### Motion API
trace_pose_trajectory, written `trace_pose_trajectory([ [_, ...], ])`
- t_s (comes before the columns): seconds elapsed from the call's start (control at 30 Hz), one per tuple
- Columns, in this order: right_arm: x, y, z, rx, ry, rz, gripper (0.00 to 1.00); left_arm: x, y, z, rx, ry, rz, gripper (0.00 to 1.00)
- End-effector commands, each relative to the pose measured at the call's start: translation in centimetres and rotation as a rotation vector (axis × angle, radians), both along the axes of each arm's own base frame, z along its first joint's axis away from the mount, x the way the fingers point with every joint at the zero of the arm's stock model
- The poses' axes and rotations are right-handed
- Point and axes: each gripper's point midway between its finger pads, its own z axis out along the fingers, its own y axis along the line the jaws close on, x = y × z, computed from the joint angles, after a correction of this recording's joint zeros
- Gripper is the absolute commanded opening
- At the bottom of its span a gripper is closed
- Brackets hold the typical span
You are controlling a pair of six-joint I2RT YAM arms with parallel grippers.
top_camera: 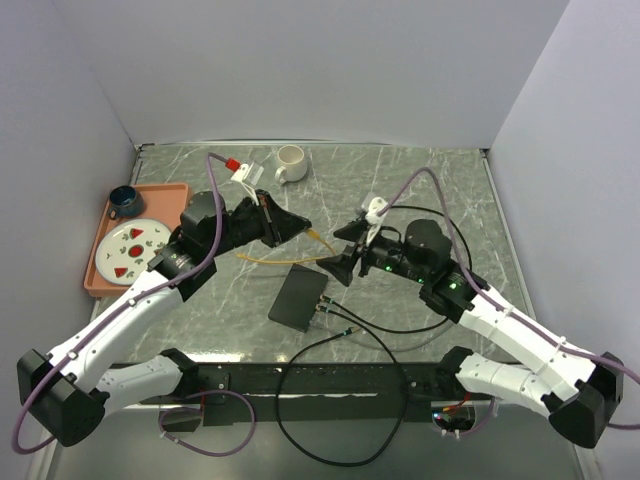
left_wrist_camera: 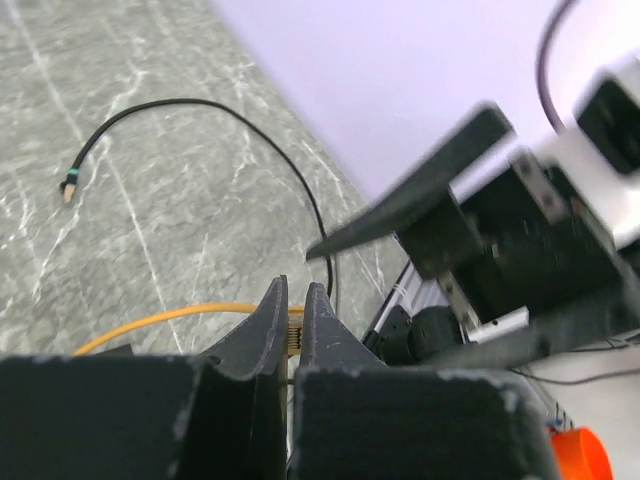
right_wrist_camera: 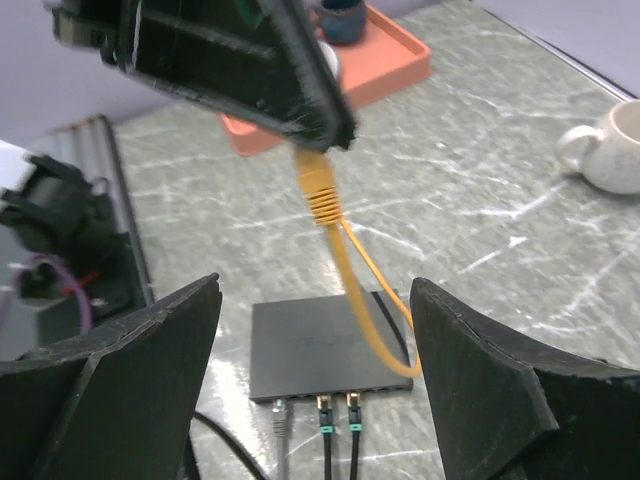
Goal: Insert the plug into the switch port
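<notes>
Plug [right_wrist_camera: 318, 190] pinched tight in left gripper [right_wrist_camera: 322, 128], hanging above switch [right_wrist_camera: 300, 345]. Right gripper [right_wrist_camera: 315, 287] spread wide, empty, also above switch. Risk: cable [top_camera: 270, 259] loop drags, plug twists in pinch, misses port edge [right_wrist_camera: 385, 388], shoves switch.

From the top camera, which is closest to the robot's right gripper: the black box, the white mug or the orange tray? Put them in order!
From the right gripper:
1. black box, just beside it, toward the arm bases.
2. white mug, at the back.
3. orange tray, far left.
</notes>
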Motion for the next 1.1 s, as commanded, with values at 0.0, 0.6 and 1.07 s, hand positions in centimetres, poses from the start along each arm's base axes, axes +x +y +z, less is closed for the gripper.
trace_pose_trajectory([
  [0.0, 2.3, -0.1, 1.2, -0.058, -0.111, -0.164, 0.84, 0.8, 0.2, 0.1, 0.012, 0.067, 0.058, 0.01],
  [0.6, 3.1, 1.2, 1.3, -0.064, -0.171, -0.217, 0.66, 0.4, -0.6, -0.6, 0.011, 0.092, 0.02, 0.01],
  [1.07, 3.1, 2.8, 1.4, -0.032, -0.146, -0.183, 0.48, 0.2, -0.5, -0.3, 0.007, 0.091, 0.023, 0.01],
])
